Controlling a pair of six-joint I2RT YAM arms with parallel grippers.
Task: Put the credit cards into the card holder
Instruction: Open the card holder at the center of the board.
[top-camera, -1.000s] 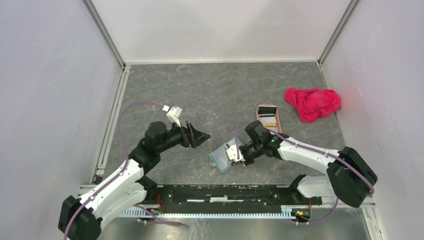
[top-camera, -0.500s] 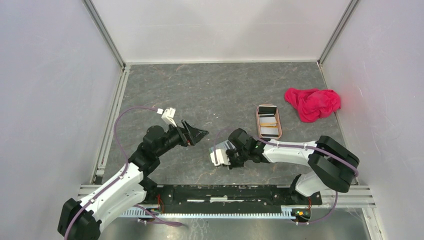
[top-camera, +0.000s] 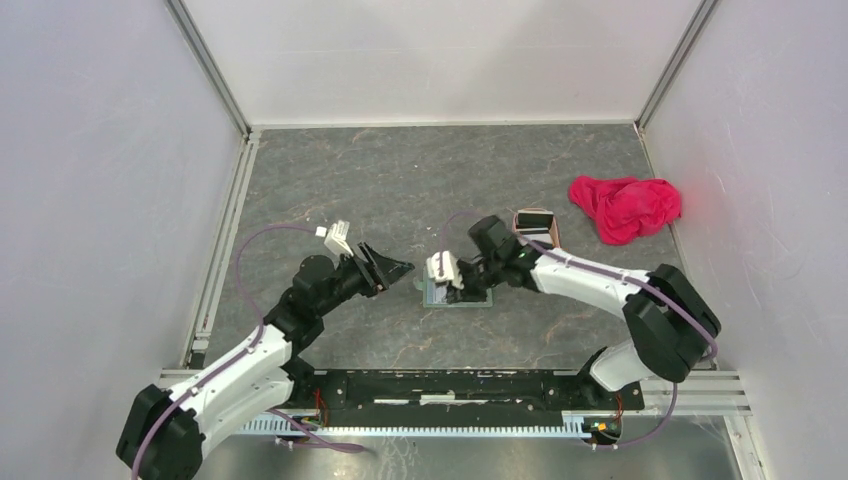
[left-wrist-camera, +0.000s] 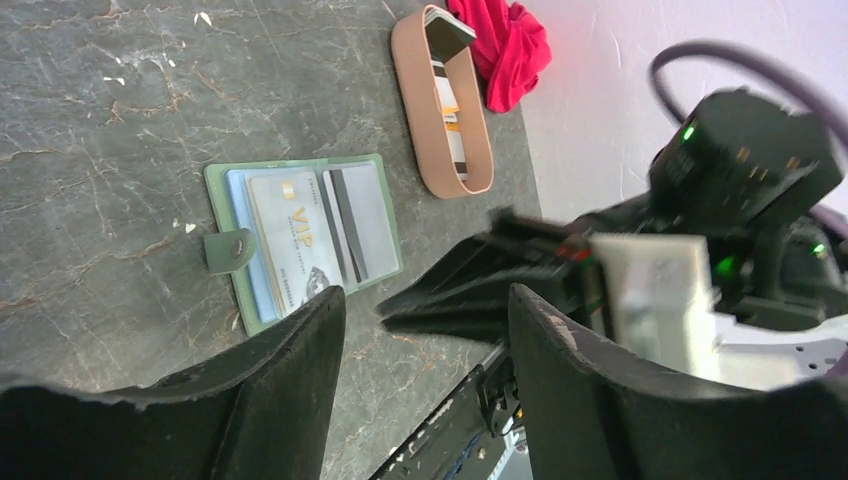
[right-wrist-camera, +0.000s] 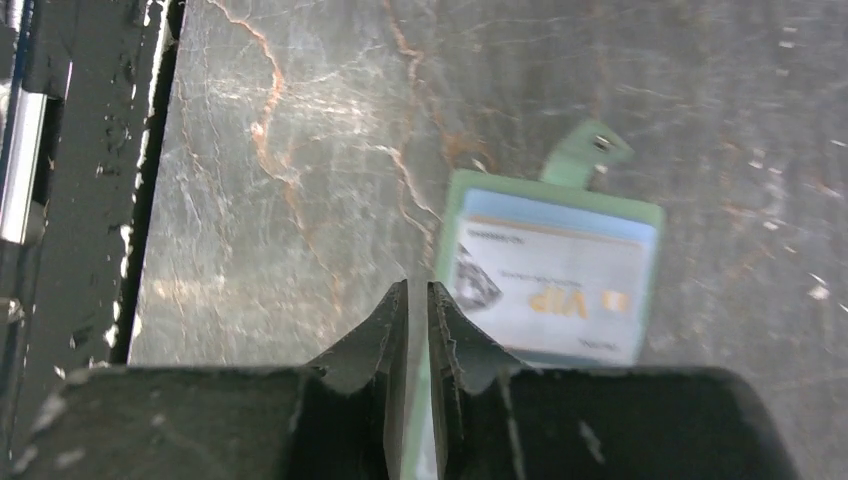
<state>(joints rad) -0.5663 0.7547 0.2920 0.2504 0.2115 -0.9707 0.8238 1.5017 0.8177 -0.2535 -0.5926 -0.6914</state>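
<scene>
From the top view, the card holder lies flat and open on the counter, about the middle and a little toward the near edge. The right hand is directly over it. The left hand hangs just beside it, toward the left edge, and touches nothing. The pinkish-brown tray stands behind the right arm, and the red cloth lies near the right edge, well apart.

In the left wrist view, the left hand's fingers are wide apart and empty. One whitish card and one striped card already sit in the pockets of the holder. More credit cards stand on edge inside the tray, so I judge the task is partly done. The right hand's tips are at the near corner of the holder.

In the right wrist view, the right hand has its fingers almost together, and a thin green strip shows in the slit. I cannot tell if they pinch the holder's edge or only hover above it. If they pinch, they should part a little and rise straight up, otherwise the holder may drag or fold shut. The tab sticks out freely. The tray's tall wall may hinder the next pick.
</scene>
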